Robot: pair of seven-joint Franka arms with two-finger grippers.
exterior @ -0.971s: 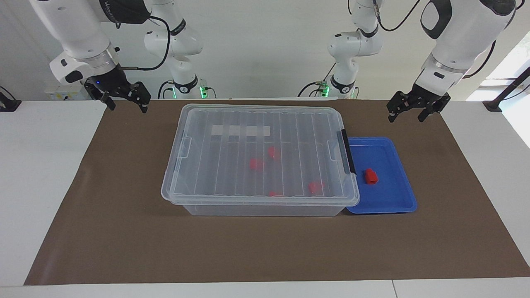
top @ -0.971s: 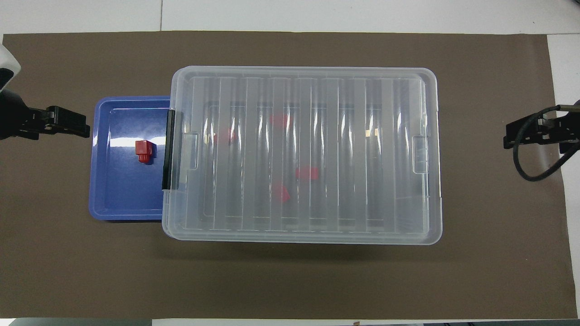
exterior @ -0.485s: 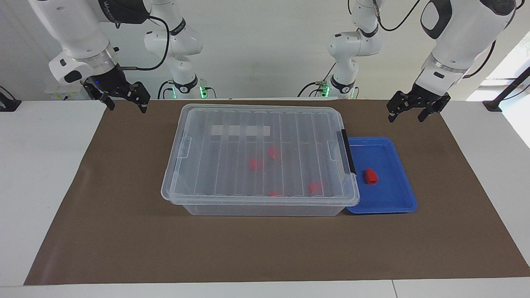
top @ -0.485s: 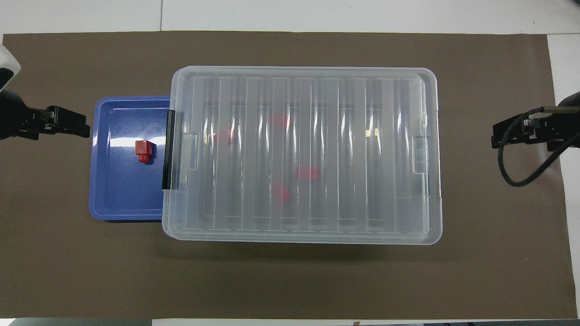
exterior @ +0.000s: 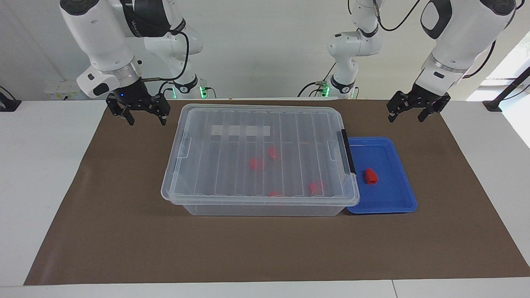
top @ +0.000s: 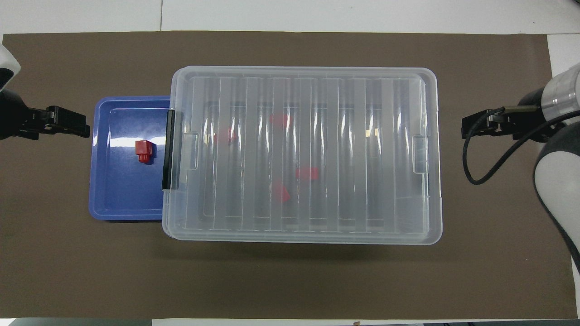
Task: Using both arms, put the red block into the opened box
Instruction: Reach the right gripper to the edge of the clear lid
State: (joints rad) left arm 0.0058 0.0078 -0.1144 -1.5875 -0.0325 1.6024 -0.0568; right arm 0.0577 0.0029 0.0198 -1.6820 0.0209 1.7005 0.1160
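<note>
Hazards and change. The large clear plastic storage box lies between the two sets of jaws with its ribbed transparent lid down, several red pieces showing through it. The small bright red plastic block lies in the shallow blue plastic tray, just beside the box's black latch bar and well below the left gripper, whose jaws are spread and empty. The right gripper hangs over the brown mat on the surface, close by the box's end, jaws likewise spread.

Likely risks: a lift from one end alone may drag the whole box and shove the tray; the smooth lid may slip from the jaws; the block cannot enter while the lid is down.

Against the earlier frames, the right gripper has swung in toward the box; the left gripper, block, tray and box are unmoved.
</note>
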